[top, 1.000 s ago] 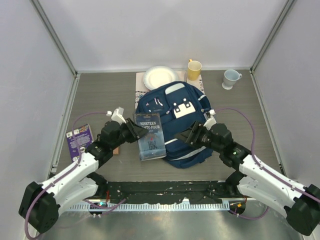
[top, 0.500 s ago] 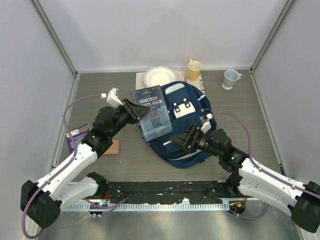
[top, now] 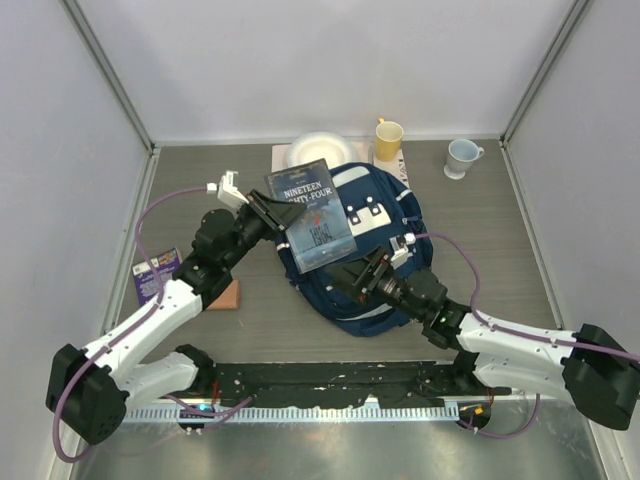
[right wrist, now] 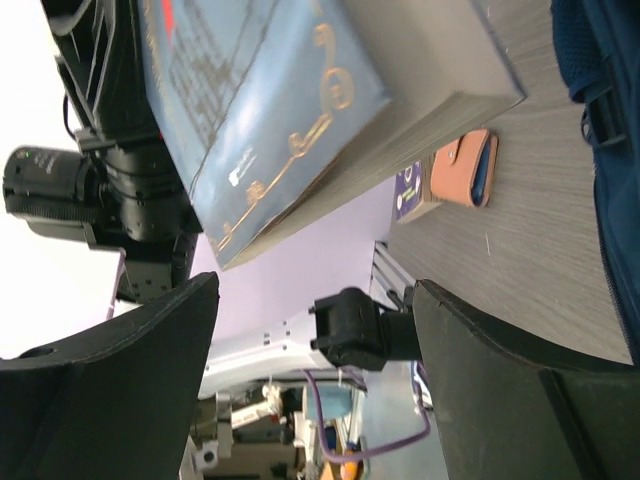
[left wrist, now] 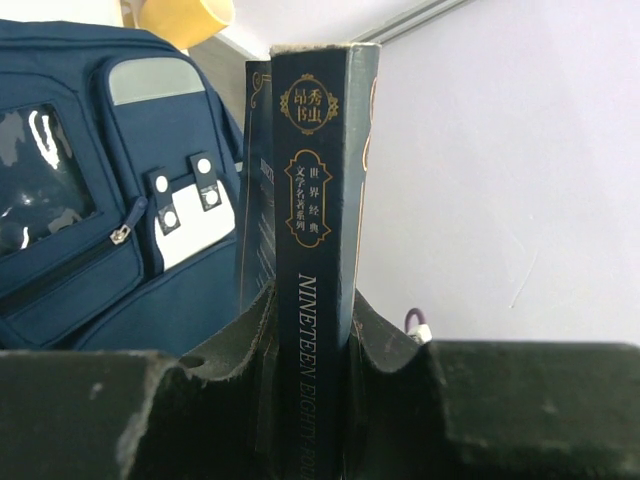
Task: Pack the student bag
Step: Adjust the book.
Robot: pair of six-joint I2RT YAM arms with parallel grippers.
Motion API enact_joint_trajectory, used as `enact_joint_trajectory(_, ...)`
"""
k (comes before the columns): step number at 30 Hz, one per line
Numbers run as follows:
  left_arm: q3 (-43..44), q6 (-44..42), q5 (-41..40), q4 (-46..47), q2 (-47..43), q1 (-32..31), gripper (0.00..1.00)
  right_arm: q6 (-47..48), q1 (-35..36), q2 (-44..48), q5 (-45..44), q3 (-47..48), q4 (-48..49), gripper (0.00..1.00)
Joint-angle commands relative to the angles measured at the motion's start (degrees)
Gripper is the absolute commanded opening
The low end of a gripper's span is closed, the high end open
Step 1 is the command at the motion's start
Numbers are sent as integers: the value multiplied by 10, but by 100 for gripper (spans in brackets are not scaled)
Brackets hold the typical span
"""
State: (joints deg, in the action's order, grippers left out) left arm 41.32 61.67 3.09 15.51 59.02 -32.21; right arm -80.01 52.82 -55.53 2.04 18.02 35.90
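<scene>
While my left fingers are clamped on the middle of the spine of the Nineteen Eighty-Four book, one pad on each cover, my right fingers are spread wide apart with nothing between them. So yeah, one side busy, one side free.

From the left wrist the spine stands straight up out of the grip, gold lettering facing the camera. From above, the book is tilted with its front cover up, held over the far left part of the student bag. The right wrist view catches it from underneath: blue cover, page block, clear of the counter.

My right fingers sit low over the near middle of the bag, pointing toward the book. Can't tell if they're touching the fabric.

The bag itself lies flat in the middle of the counter, navy with thin white stripes, white buckle patch and front pockets facing up.

Further out: a paper plate just behind the bag, partly hidden by the book, a yellow mug beside it, and a pale mug off to the far right. Over on the left, near my left arm, are a tan wallet and a purple box.
</scene>
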Motion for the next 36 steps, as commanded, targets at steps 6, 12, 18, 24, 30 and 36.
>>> enact_joint_trajectory(6, 3, 62, 21, 160, 7, -1, 6, -14, 4, -65, -120, 4, 183, 86)
enact_joint_trajectory(12, -4, 76, 29, 176, 7, -1, 6, -37, 4, -142, -156, 13, 290, 86)
enact_joint_trajectory(18, -15, 93, 37, 201, 10, -2, 6, -39, 4, -180, -180, 26, 347, 86)
enact_joint_trajectory(24, -27, 101, 30, 212, 12, -1, 6, -38, 4, -196, -204, 32, 395, 82)
enact_joint_trajectory(30, -26, 98, 38, 199, 8, -1, 6, -38, 1, -197, -210, 27, 413, 65)
enact_joint_trajectory(36, -43, 112, 53, 221, 10, -1, 5, -42, -12, -203, -187, 39, 427, 61)
